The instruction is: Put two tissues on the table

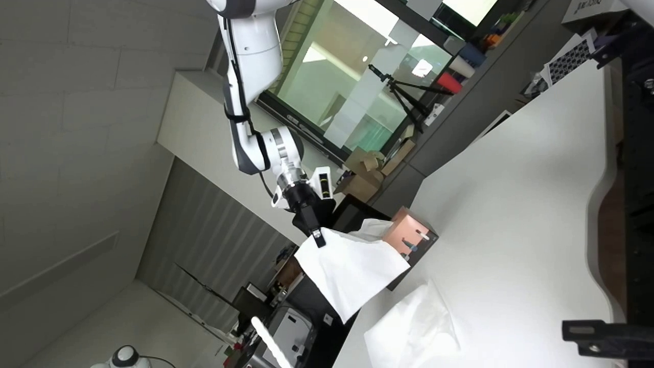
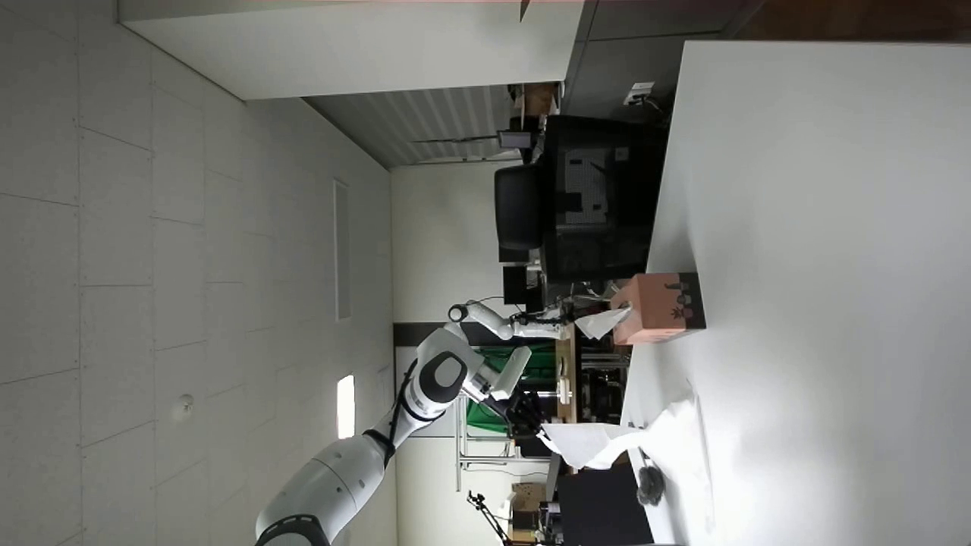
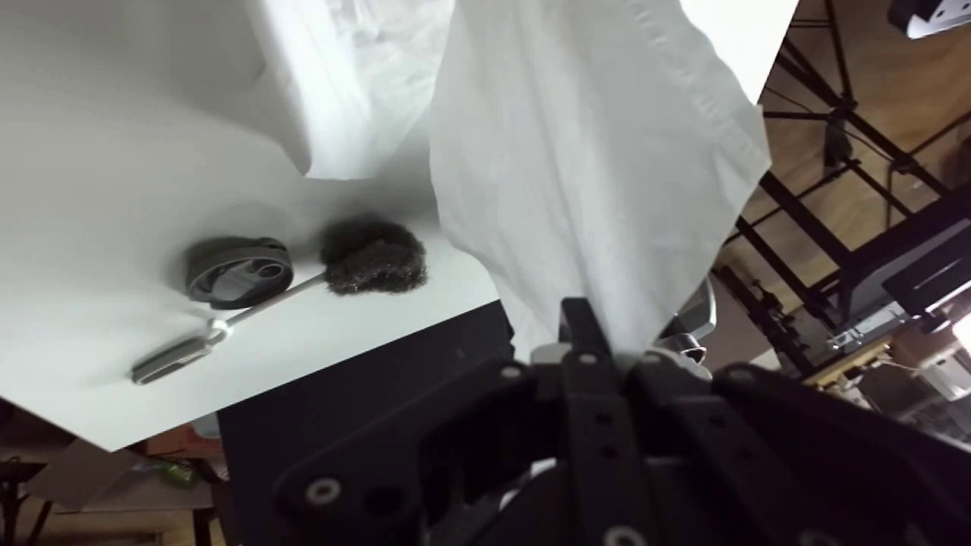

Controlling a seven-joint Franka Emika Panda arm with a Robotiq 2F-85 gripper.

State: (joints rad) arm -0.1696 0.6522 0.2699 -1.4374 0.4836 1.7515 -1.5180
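A white tissue (image 1: 352, 271) hangs from my gripper (image 1: 318, 237), which is shut on its upper edge, above the end of the table (image 1: 516, 220). In the wrist view this held tissue (image 3: 592, 189) spreads out ahead of the fingers and covers part of the tabletop. Another tissue (image 1: 416, 329) lies crumpled on the table; the wrist view shows a corner of this lying tissue (image 3: 341, 114). In an exterior view the held tissue (image 2: 580, 444) overlaps the lying tissue (image 2: 679, 440); whether they touch, I cannot tell.
The salmon-pink box (image 2: 656, 303) stands on the table near the edge, with a white tissue (image 2: 599, 322) poking out of it. A dark fluffy brush (image 3: 375, 258) and a round grey lid (image 3: 241, 273) lie near the table edge. Beyond that edge is a black surface (image 3: 364, 379).
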